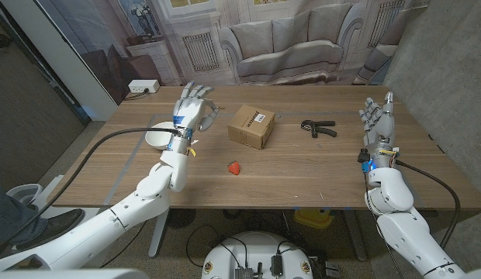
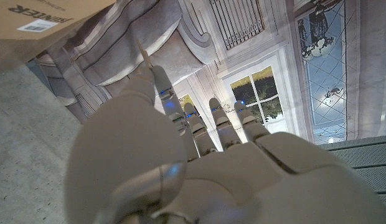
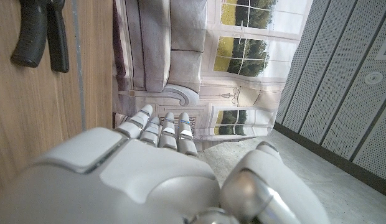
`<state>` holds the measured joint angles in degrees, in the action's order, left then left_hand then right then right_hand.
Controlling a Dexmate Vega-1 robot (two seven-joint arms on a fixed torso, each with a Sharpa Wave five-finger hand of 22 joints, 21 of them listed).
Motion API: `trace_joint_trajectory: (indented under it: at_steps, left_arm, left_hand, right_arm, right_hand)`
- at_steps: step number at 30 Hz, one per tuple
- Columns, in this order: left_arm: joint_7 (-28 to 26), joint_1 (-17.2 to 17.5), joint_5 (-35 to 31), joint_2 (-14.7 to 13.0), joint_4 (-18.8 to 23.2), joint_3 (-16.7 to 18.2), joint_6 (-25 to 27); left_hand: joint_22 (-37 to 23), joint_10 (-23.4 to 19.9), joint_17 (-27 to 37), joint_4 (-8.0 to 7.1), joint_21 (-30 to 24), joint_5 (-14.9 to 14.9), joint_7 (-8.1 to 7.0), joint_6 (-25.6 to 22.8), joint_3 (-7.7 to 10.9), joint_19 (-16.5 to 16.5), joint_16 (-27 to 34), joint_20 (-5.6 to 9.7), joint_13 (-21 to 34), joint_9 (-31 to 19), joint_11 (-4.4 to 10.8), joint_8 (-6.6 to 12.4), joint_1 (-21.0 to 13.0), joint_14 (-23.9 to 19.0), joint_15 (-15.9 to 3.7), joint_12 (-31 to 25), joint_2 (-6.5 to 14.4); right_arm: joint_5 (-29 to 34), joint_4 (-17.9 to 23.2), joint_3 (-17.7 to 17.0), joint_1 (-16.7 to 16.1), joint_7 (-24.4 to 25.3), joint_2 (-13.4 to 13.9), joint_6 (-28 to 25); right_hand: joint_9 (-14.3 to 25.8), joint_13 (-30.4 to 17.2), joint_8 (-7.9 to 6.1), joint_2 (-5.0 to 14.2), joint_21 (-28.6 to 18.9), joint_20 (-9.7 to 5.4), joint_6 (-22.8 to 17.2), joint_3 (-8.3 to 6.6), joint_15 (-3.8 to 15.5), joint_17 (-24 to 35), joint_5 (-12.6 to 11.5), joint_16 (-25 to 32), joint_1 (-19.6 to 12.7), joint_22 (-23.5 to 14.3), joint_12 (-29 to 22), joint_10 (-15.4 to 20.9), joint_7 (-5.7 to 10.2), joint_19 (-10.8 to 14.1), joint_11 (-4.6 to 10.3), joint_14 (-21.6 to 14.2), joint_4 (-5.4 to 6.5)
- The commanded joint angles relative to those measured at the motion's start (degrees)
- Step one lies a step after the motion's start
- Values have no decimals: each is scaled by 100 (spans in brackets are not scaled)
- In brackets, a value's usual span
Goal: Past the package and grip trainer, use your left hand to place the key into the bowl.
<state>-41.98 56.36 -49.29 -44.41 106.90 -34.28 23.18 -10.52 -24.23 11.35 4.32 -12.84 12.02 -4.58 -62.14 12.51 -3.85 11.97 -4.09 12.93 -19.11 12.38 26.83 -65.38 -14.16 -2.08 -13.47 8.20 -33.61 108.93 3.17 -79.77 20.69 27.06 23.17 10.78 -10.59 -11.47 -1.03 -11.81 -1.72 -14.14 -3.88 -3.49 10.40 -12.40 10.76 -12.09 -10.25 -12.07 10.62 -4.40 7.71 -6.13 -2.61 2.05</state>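
My left hand (image 1: 192, 111) is raised over the far right rim of the white bowl (image 1: 156, 138), whose right side my wrist hides. In the left wrist view a thin pale sliver, the key (image 2: 142, 53), sticks out at the thumb tip, pinched against a finger while the other fingers (image 2: 221, 121) are spread. The cardboard package (image 1: 250, 125) lies at the table's middle, a corner of the package (image 2: 37, 15) showing past that hand. The black grip trainer (image 1: 318, 128) lies to its right. My right hand (image 1: 378, 118) stands upright near the right edge, holding nothing, with the grip trainer (image 3: 38, 34) to its left.
A small red object (image 1: 234, 167) lies on the wooden table (image 1: 302, 170) in front of the package. A black cable (image 1: 116, 138) runs along my left arm over the table's left side.
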Motion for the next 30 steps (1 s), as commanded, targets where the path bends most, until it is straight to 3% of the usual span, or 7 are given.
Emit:
trace_joint_trajectory:
  at_steps: [1,30]
  left_arm:
    - [-102,350,0,-74,282,227,196]
    - [-459,1212,64,-223,845,864,716]
  left_hand:
    - [-30,-65,6,-2,8,-12,-38,-7,38,-42,-2,-25,27,-2,-11,20,3,-56,-721,0,-34]
    - [-31,-100,8,11,15,-35,-37,-7,82,-47,-14,-28,51,36,-11,79,12,-73,-718,20,-46]
  right_arm:
    - [-31,2,-12,-32,-24,16,26]
    - [-33,52,-41,-81,-53,36,31]
  right_hand:
    - [17,-19,21,30,33,22,-34,37,-13,19,-6,-5,-31,-19,-34,1,-6,50,-3,-26,8]
    - [17,-19,18,46,35,18,-38,52,-2,19,-7,-5,-36,-19,-36,7,-10,57,0,-29,-2]
